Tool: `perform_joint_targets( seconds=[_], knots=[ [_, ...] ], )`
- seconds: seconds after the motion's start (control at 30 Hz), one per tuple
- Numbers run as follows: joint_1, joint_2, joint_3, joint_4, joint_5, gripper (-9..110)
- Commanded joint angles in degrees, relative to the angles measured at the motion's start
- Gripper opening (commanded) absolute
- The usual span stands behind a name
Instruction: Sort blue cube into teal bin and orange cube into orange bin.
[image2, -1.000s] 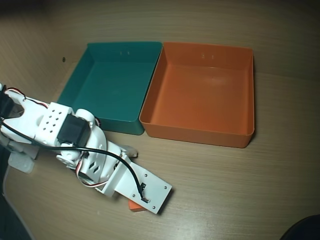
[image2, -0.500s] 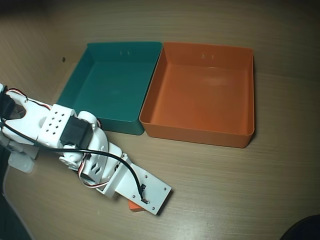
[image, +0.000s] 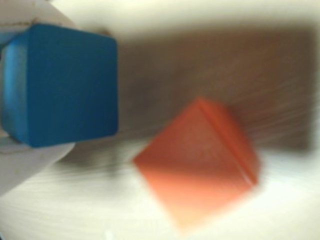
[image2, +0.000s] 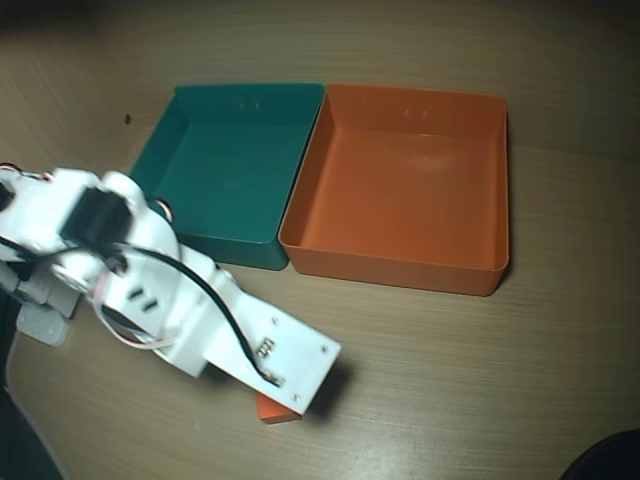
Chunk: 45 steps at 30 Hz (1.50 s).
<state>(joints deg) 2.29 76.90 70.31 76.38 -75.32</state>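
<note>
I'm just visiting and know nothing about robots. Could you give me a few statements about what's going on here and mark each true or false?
1. Both bins are empty. True: teal bin and orange bin hold nothing.
2. The blue cube sits in the teal bin. False: it is at the gripper, between white fingers.
3. The orange cube lies on the table. True.
4. The bins stand far apart. False: they sit side by side.
</note>
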Motion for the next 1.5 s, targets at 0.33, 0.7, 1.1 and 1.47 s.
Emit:
perform_joint_targets(
  seconds=[0.33,0.7,1.1,1.47],
  knots=[
    [-21.53,21.88,-2.81,0.35,-0.62,-6],
    [-39.73,18.81,-1.41,0.35,0.00,-6],
    [-42.45,2.29,-1.05,-0.62,-0.44,-5],
    [-43.59,-2.72,-1.14,-0.62,0.18,-3]
  ],
)
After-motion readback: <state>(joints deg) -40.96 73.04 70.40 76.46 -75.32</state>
